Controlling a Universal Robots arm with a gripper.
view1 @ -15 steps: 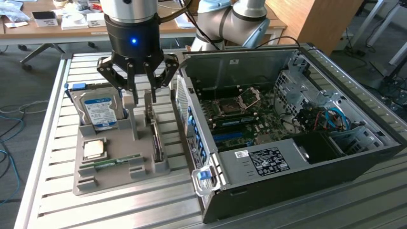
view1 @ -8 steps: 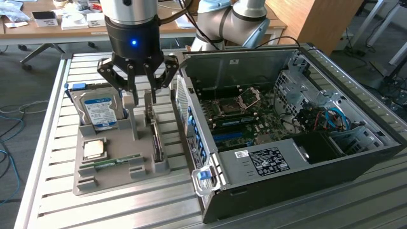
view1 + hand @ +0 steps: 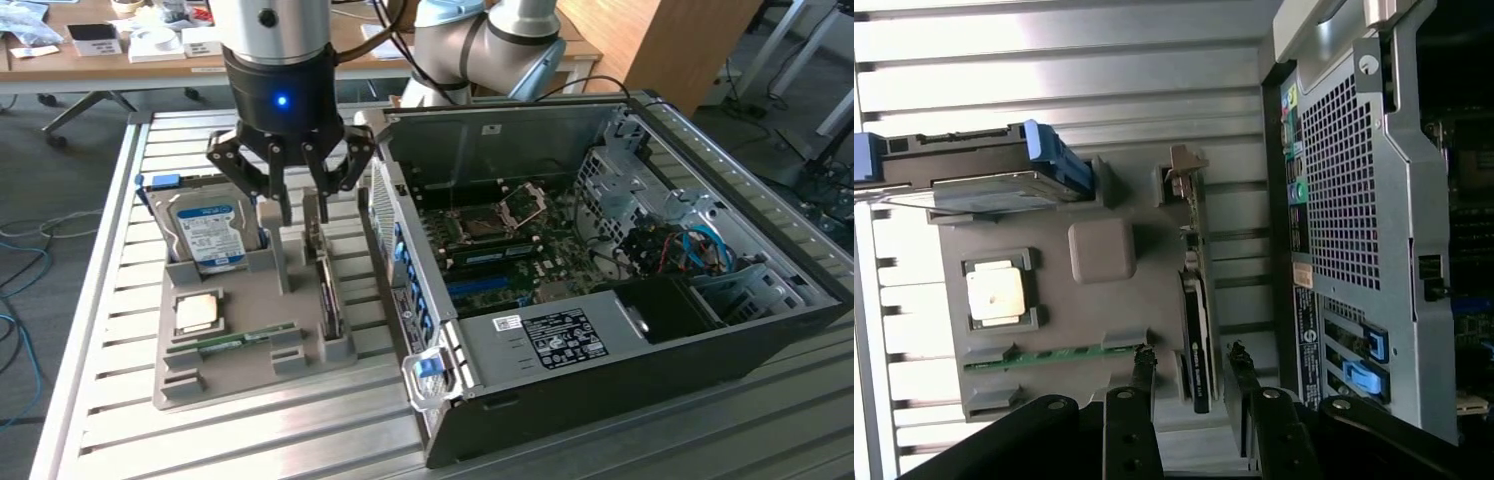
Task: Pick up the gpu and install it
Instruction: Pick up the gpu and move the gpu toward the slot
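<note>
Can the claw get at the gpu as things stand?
Probably yes: the claw hangs open above the gpu, which stands on edge in the tray with nothing over its top edge.

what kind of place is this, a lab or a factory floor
Probably a robotics lab or workshop: an open computer case sits on a slatted metal table, a grey tray holds loose PC parts, and a cluttered desk stands behind.
</note>
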